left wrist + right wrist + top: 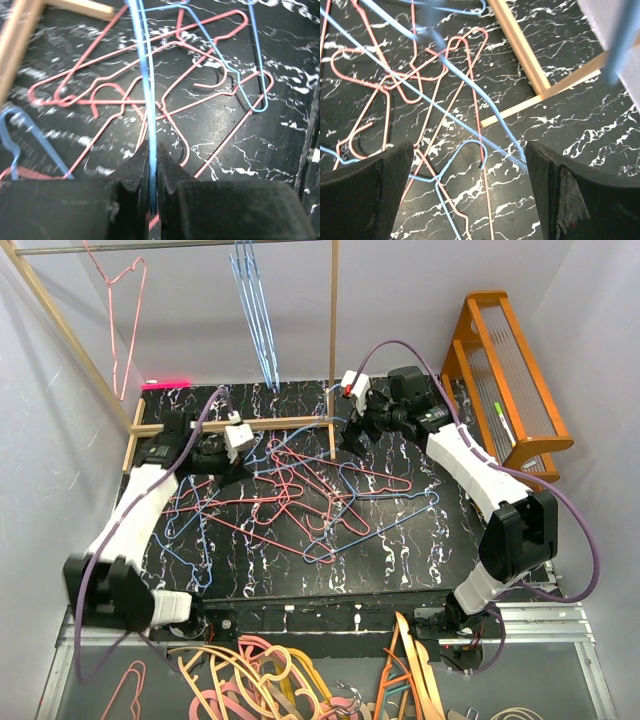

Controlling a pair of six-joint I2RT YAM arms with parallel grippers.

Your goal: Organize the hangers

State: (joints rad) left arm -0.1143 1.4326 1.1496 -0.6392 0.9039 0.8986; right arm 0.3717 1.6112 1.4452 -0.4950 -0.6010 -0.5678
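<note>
Several pink-red and light blue wire hangers [300, 495] lie tangled on the black marbled table [400, 560]. One pink hanger [125, 310] and a few blue ones [255, 310] hang on the rail at the back. My left gripper [222, 455] is shut on the wire of a blue hanger [148, 100], which runs straight up out of the jaws [152, 155] above the pile. My right gripper [352, 440] is open above the pile's back right. In its wrist view a blue hook [470, 148] lies on the table between the spread fingers [580, 190], and a raised blue wire [470, 92] crosses above it.
The wooden rack's base bar [260, 424] and post [333, 350] stand between the two grippers. An orange wooden rack [510, 380] stands at the right. Thicker orange, pink and cream hangers [260, 680] lie below the table's near edge.
</note>
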